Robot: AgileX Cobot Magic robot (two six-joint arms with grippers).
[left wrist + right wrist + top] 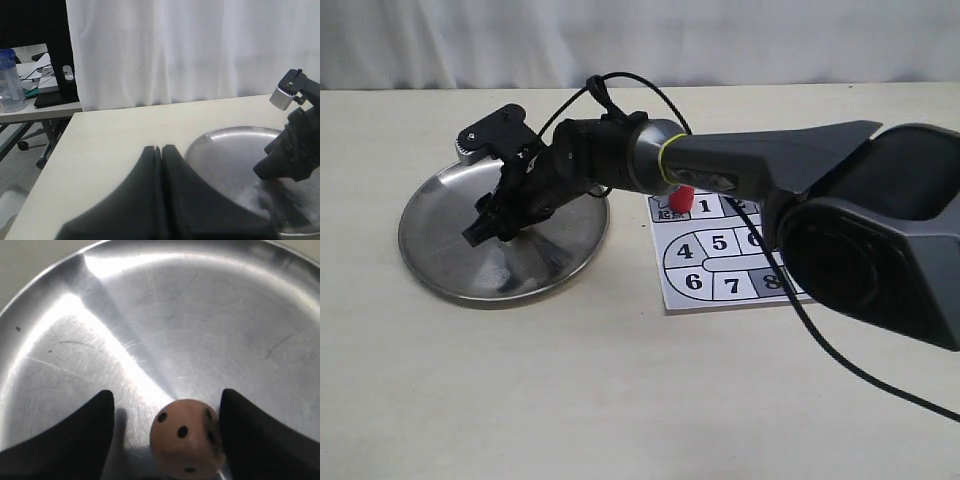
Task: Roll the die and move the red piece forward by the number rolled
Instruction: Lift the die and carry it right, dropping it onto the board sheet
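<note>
Die (pixel 186 437) between right end effector's (pixel 166 396) spread fingers (pixel 75 440); arm (pixel 740 165) tilted downward.

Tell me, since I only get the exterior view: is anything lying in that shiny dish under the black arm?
Observer: Yes. The right wrist view shows the die resting in the dish, between the open fingers of the right gripper.
Operator: And where is the second arm? I can't find it.
Observer: The left wrist view shows the left gripper near the dish, its fingers shut on nothing.
</note>
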